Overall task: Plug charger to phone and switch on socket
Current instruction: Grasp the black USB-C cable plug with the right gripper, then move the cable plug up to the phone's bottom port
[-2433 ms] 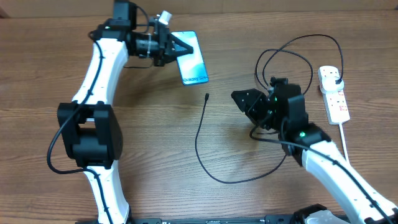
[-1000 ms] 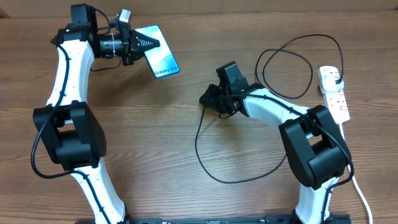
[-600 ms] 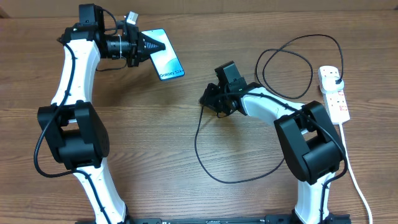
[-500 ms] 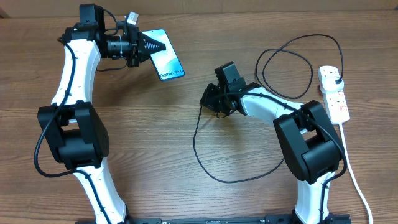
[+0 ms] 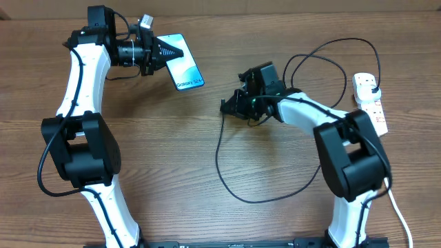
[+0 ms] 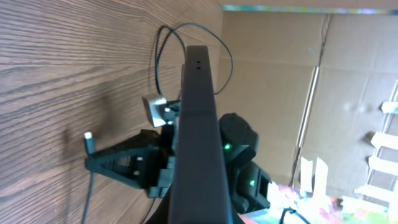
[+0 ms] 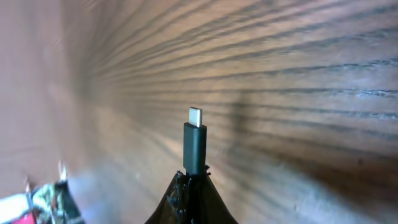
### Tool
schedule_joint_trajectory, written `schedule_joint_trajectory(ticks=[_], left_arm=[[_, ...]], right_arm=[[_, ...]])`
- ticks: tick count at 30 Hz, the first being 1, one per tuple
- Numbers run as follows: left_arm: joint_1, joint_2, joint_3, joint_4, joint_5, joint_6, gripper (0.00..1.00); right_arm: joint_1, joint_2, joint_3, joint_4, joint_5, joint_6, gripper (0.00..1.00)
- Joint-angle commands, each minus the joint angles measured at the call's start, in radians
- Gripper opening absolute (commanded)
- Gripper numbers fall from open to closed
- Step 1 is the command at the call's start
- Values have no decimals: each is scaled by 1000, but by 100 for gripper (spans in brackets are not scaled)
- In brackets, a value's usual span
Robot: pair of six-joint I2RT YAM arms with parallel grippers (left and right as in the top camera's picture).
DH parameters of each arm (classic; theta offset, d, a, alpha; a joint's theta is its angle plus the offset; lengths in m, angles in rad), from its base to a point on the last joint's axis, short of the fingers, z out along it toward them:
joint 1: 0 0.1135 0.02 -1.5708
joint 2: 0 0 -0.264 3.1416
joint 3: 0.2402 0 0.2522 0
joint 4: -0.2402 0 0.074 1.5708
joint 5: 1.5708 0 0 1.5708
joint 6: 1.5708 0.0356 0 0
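Your left gripper (image 5: 165, 49) is clamping the phone (image 5: 186, 65); right gripper (image 5: 227, 107) is pinching the charger (image 7: 194, 152) just behind its connector tip (image 7: 195, 116).

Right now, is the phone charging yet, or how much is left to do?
Not yet. Done: the left hand holds the phone, and the right hand pinches the charger by its tip. In hand: tip and phone are apart, not yet joined. Left: push the tip in, then switch on the socket.
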Motion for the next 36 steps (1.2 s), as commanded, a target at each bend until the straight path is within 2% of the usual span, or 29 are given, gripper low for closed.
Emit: schedule_joint_trajectory(ticks=[1, 4, 10, 19, 26, 36], left_arm=[[-2, -10, 20, -2, 100, 69, 4], [-2, -10, 20, -9, 137, 81, 4], [-2, -10, 20, -10, 338, 145, 4], [-49, -10, 20, -49, 336, 192, 4], [-146, -10, 20, -38, 332, 197, 4], [-150, -10, 20, -31, 332, 159, 4]], right_arm=[[2, -155, 3, -32, -98, -118, 4], [2, -231, 3, -90, -135, -172, 4], [2, -378, -13, -237, -140, -243, 4], [42, -590, -215, -189, -156, -234, 4], [48, -645, -227, -170, -184, -158, 4], [49, -653, -227, -87, -230, -79, 4]])
